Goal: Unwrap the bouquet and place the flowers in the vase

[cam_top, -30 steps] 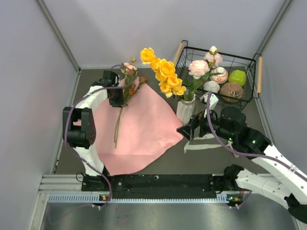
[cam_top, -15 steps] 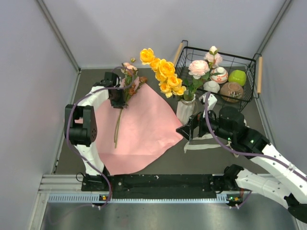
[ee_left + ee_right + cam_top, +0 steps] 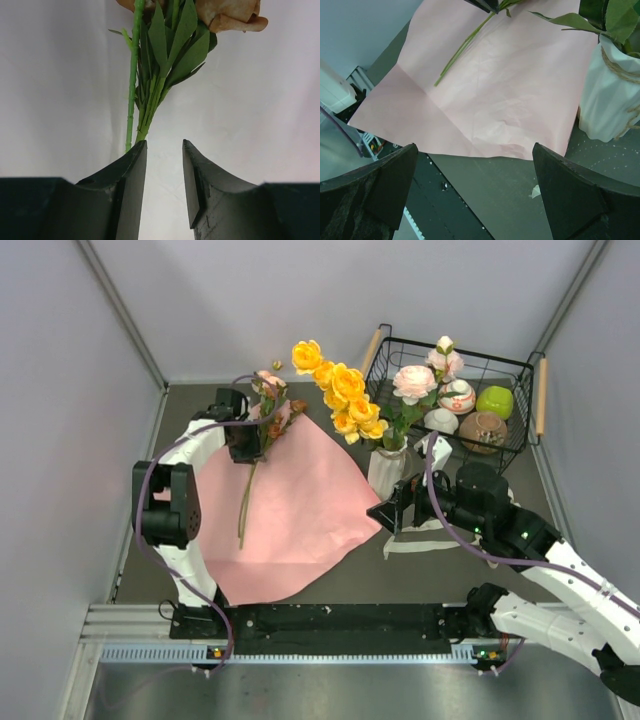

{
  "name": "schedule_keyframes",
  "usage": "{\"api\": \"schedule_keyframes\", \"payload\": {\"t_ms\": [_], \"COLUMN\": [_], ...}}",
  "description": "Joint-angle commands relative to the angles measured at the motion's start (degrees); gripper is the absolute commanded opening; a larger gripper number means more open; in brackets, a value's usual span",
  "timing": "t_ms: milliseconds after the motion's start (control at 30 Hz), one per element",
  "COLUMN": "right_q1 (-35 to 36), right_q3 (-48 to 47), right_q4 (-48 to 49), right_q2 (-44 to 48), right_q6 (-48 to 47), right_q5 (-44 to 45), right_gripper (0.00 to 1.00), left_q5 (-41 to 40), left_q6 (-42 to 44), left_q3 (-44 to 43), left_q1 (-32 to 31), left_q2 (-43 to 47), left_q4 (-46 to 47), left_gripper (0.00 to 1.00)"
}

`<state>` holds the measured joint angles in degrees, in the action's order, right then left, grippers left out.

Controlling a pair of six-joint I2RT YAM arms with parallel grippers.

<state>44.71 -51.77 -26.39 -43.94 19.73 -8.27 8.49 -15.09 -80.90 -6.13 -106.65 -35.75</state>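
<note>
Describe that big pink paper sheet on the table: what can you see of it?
The pink paper sheet looks like thin salmon-coloured paper, spread open and flat on the dark table. Straight fold creases cross it, and it is slightly crumpled near its front edge. At least two green-stemmed flowers lie on its left part. The white vase stands at its right edge; whether they touch is unclear.

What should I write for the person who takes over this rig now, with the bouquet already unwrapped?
Left gripper: open, jaws apart at the flower stems lying on the pink paper, not gripping them.
Right gripper: open wide, empty, near the vase.
Done: paper spread flat on the table; yellow roses and pink blooms stand in the vase.
Left to do: grasp the flowers and put them into the vase.
</note>
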Motion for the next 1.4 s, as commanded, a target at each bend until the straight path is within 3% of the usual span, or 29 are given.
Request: {"api": "schedule_keyframes", "payload": {"t_ms": [0,333,500,733,1033,1367], "right_q1": [-0.5,-0.5,-0.5,-0.5,-0.5,-0.4], "right_q3": [-0.3,-0.1,0.1,0.0,0.1,0.1], "right_q4": [2.0,2.0,2.0,2.0,2.0,2.0], "right_q2": [0.4,0.2,0.1,-0.3,0.2,0.2], "right_q6": [0.4,0.5,0.5,0.3,0.4,0.4], "right_q5": [-0.3,-0.3,-0.3,-0.3,-0.1,-0.1], "right_gripper": [0.99,0.99,0.99,0.99,0.99,0.99], "left_q5": [-0.3,-0.6,-0.7,-1.5,0.0,0.0], "left_q6": [0.1,0.2,0.1,0.0,0.3,0.7], "left_q3": [-2.0,-0.9,-1.4,-3.2,-5.8,-7.1], "left_q1": [0.0,0.0,-0.1,0.0,0.4,0.4], "left_q2": [-1.8,-3.4,-0.6,2.9,-1.3,-5.2], "left_q4": [1.4,2.3,2.3,1.6,1.4,1.4], "left_gripper": [0.39,0.38,0.44,0.46,0.49,0.45]}}
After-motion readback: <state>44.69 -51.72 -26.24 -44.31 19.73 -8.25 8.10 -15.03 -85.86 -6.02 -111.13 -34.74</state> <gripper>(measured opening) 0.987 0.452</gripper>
